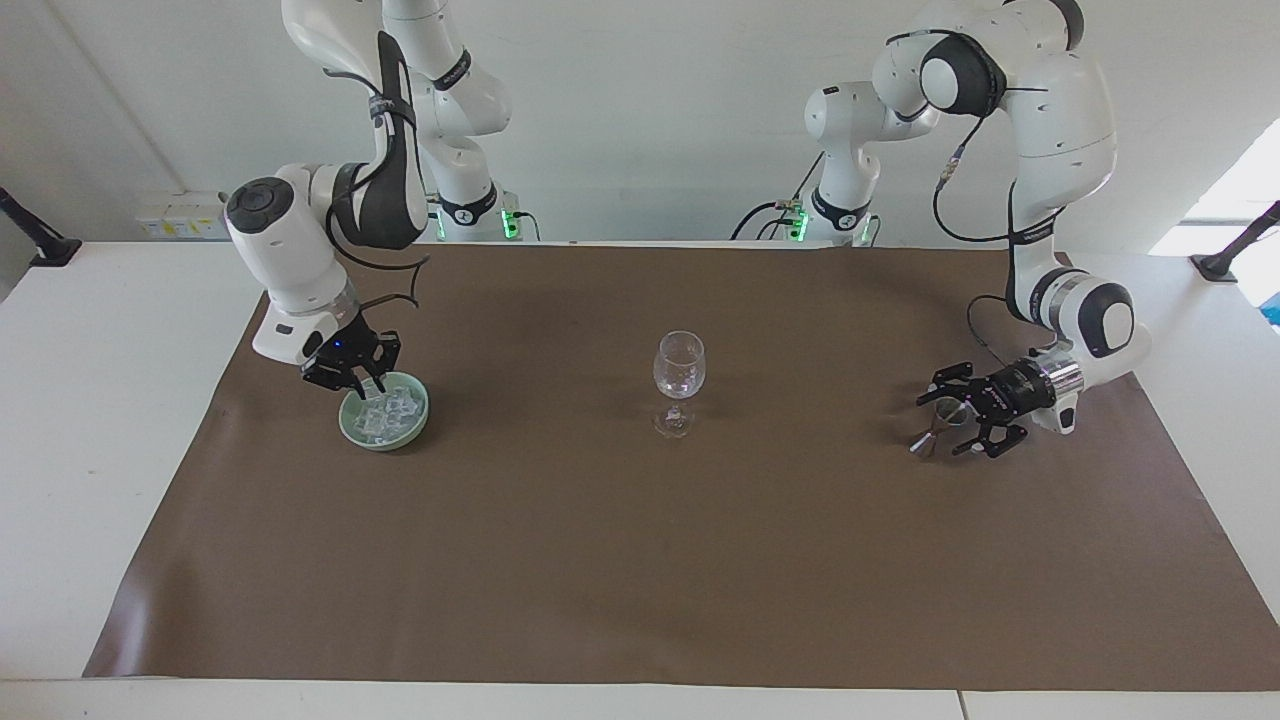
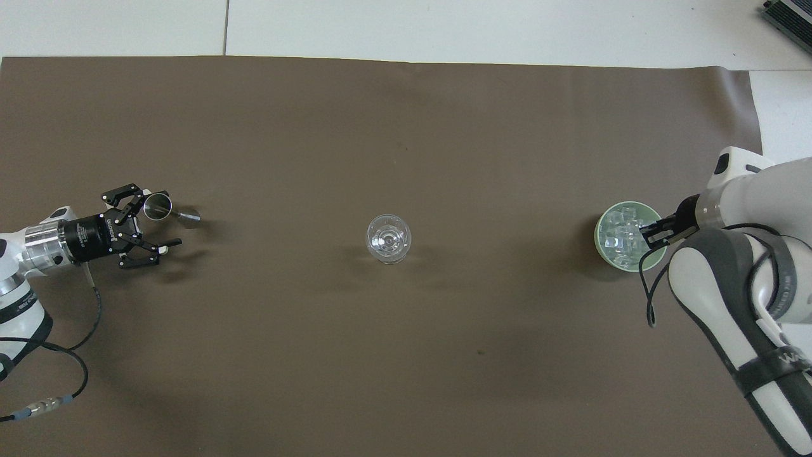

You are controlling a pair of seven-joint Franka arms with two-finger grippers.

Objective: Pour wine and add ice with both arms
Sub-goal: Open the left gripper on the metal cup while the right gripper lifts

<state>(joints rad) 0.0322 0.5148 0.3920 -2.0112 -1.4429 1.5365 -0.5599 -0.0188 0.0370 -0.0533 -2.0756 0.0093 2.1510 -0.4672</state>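
Right gripper [image 1: 358, 381] closed over ice [image 1: 385, 412], left gripper [image 1: 955, 413] open

Both arms [image 1: 1060, 130] are glossy white with dark grey joint caps, loose black cables, silver wrist rings and black linkage hands [image 1: 955, 410].

There was one wine glass [image 1: 679, 365] standing in the middle of one brown mat [image 1: 640, 560]. There was one small metal cup [image 1: 935, 427] near the left arm's end of the bench. There was one green bowl [image 1: 384, 424] near the right arm's end. In the bowl lay a heap of ice [image 1: 384, 410], too clumped together to count. There were two white robot arms, each with one gripper [image 1: 962, 408] [image 1: 352, 372].
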